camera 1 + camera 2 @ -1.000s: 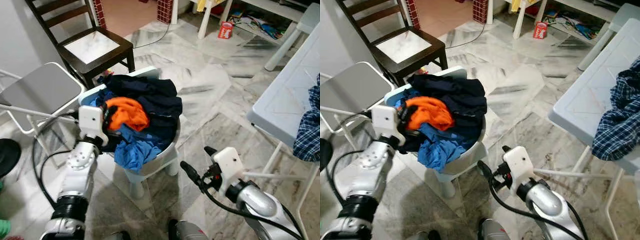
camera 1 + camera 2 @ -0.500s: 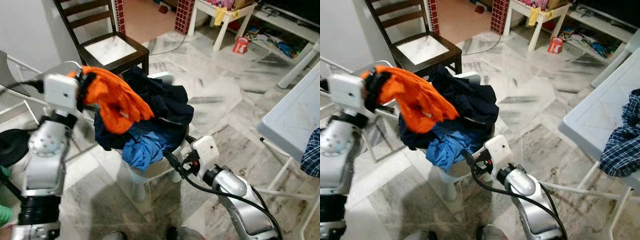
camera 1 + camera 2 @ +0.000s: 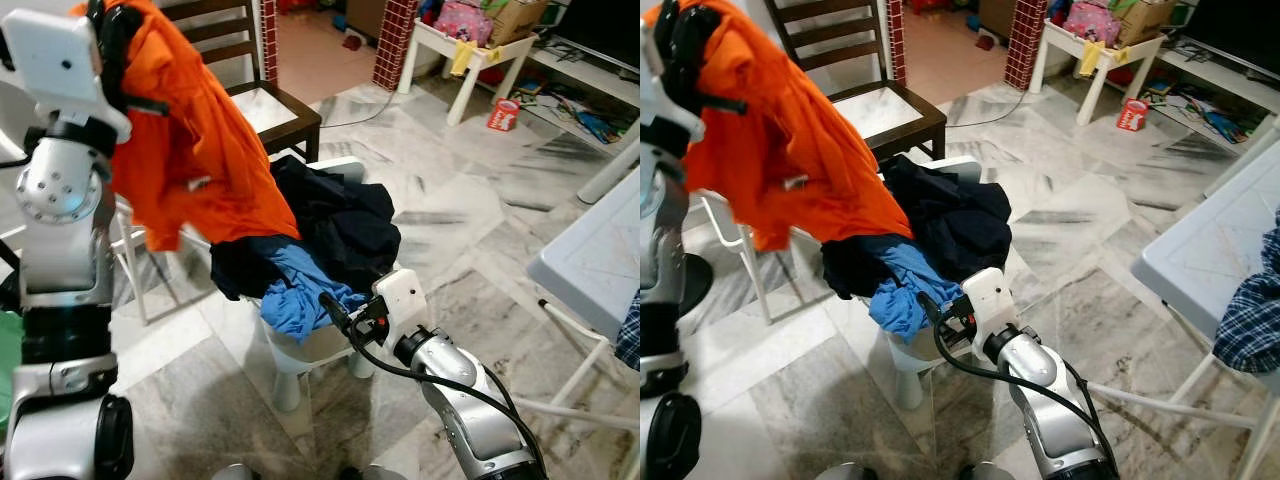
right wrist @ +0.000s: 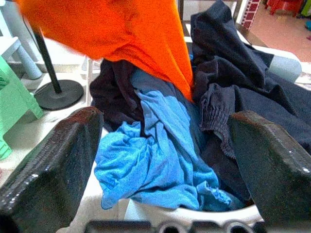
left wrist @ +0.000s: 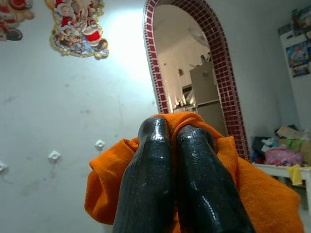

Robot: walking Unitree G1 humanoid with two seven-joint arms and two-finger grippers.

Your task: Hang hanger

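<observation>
Two jaws: my left gripper (image 5: 177, 160) pinches the orange shirt (image 3: 190, 150) high, soft cloth draping down to the clothes in the basket. My right gripper (image 4: 165, 160) is spread wide beside the white basket (image 3: 320, 345), near crumpled blue cloth (image 4: 146, 160) and dark clothes (image 3: 340, 215). Open marble floor (image 3: 450, 210) beyond.

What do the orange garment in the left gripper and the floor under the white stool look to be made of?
The orange garment, pinched in the shut left gripper, looks like soft matte knit fabric: it drapes and folds limply. The floor looks like polished marble or marble-look tile: grey veining, glossy sheen, faint joints. The white stool looks like plastic.
</observation>
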